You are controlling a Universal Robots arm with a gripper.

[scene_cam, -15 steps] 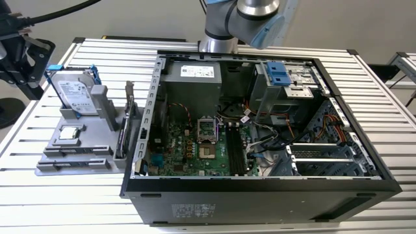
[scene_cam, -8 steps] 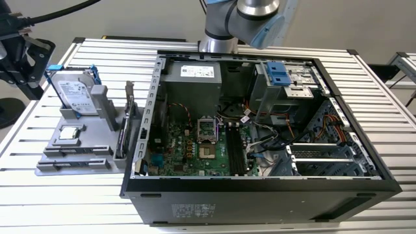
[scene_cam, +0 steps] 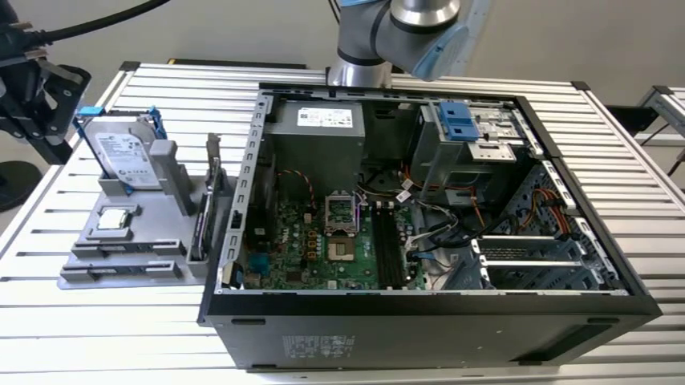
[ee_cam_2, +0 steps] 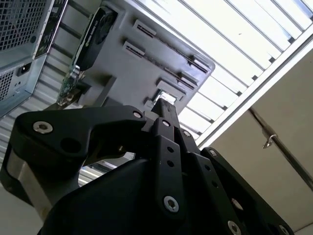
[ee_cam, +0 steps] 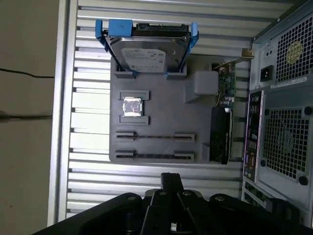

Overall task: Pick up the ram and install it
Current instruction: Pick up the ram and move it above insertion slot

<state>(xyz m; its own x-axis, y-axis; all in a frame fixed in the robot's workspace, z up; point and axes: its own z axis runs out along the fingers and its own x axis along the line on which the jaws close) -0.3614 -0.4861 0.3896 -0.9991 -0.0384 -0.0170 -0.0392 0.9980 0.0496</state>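
Nearest: pincer [ee_cam: 171, 177], seen pressed together in both wrist views, nothing pinched, hung over the slatted worktop [ee_cam: 88, 171]. Next out, on the grey tray [ee_cam: 161, 112], two long grooves [ee_cam: 154, 137] are noted, a thin dark line in each. Whether either line is the ram on edge cannot be told. Beyond lie the chip [ee_cam: 132, 106], then the drive [ee_cam: 149, 51] at the tray's far end. The card [ee_cam: 221, 132] stands between tray and case [ee_cam: 283, 98]. Inside the case, the long black slots [scene_cam: 383, 249] are seen with no stick seated in them.

Step in hand is judged to be the approach for the pick. To be done well: pincer squared across the stick's thin edge at mid-length, groove brackets and card cleared, stick held upright.
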